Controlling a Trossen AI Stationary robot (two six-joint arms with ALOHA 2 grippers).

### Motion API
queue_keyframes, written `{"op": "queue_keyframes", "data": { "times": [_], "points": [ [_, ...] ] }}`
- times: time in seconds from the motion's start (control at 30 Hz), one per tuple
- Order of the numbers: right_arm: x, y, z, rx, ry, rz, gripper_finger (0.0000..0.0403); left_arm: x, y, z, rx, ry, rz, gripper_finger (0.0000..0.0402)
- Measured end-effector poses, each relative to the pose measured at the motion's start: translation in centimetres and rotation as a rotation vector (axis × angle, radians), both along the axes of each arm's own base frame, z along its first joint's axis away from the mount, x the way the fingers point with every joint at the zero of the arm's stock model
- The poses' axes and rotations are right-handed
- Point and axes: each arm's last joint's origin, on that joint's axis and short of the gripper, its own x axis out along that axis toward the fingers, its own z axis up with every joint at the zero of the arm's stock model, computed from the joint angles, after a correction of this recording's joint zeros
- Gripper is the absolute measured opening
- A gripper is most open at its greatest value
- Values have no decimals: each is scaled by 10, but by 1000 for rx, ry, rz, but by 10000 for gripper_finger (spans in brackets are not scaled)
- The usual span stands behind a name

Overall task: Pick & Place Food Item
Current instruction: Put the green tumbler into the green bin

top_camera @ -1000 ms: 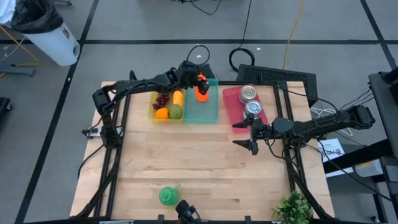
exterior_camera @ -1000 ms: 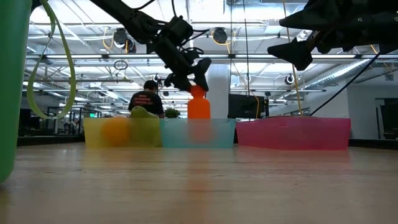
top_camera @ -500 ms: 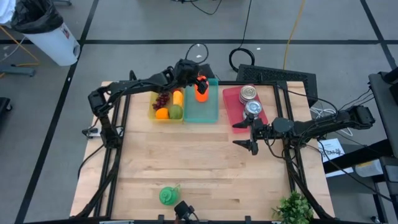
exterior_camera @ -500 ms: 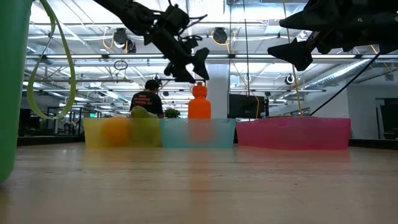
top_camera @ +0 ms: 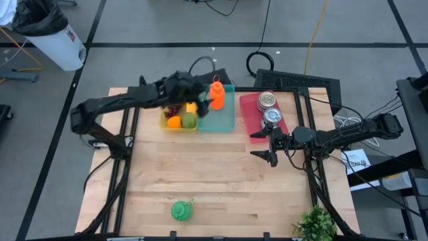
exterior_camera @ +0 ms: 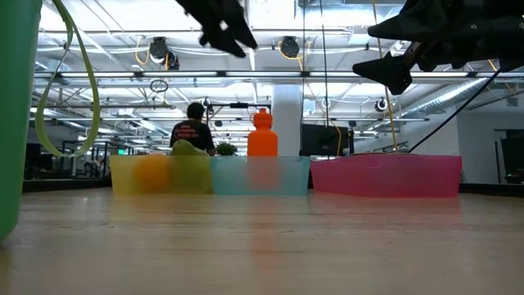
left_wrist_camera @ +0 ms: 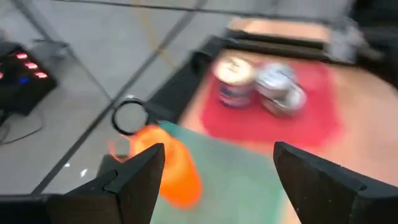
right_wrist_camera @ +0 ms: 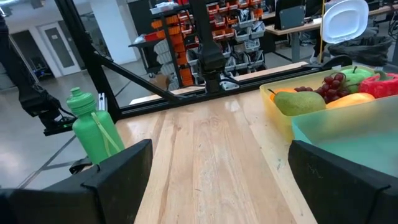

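So your orange bottle (top_camera: 217,93) now stands upright at the back of the teal bin (top_camera: 221,119), upper centre of the high view, with nothing gripping it. Judging by that, the placing looks done. The left gripper (top_camera: 194,107) hangs over the seam between the yellow bin (top_camera: 164,123) and the teal one, jaws spread wide and empty (the left wrist view shows the bottle clear in the gap between them). It sits high, near the top edge of the low view, well above the bottle cap.

Your right gripper (top_camera: 268,144) waits at centre right, just below the red tray (top_camera: 249,115) with its two cans (top_camera: 267,108), jaws fully apart and holding nothing.

Room for moving is generous: the whole lower half of the tabletop (top_camera: 214,181) is bare wood, save the green bottle (top_camera: 180,210) at the bottom edge and the potted plant at the lower right. The three containers crowd together along the top, so pull the left arm away upward first.
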Motion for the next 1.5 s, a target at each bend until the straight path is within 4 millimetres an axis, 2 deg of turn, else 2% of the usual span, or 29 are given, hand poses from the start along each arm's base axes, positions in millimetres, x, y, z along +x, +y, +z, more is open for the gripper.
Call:
{"op": "queue_keyframes", "data": {
  "times": [0.13,0.3,0.4,0.53,0.67,0.77,0.9,1.07,1.33,1.5],
  "points": [
    [0,0,0,0,3,0,357,-20,-57,14,-26,67,-153,316],
    [0,0,-1,3,10,0,357,-44,-142,23,-119,97,-369,321],
    [0,0,-1,14,12,0,357,-58,-195,21,-154,119,-479,316],
    [0,0,-2,44,19,2,357,-77,-260,12,-98,149,-656,302],
    [0,0,-2,59,20,0,357,-79,-304,10,-159,184,-716,283],
    [0,0,-2,59,18,-1,357,-77,-326,3,-159,265,-702,267],
    [0,0,-1,59,16,-2,357,-71,-344,-24,-176,457,-714,249],
    [0,0,-2,56,16,-2,357,-68,-346,-43,-187,602,-696,229],
    [0,0,-2,55,21,0,357,-64,-342,-42,-235,578,-648,208],
    [0,0,-3,61,27,1,357,-64,-342,-47,-257,587,-618,198]
  ]
}}
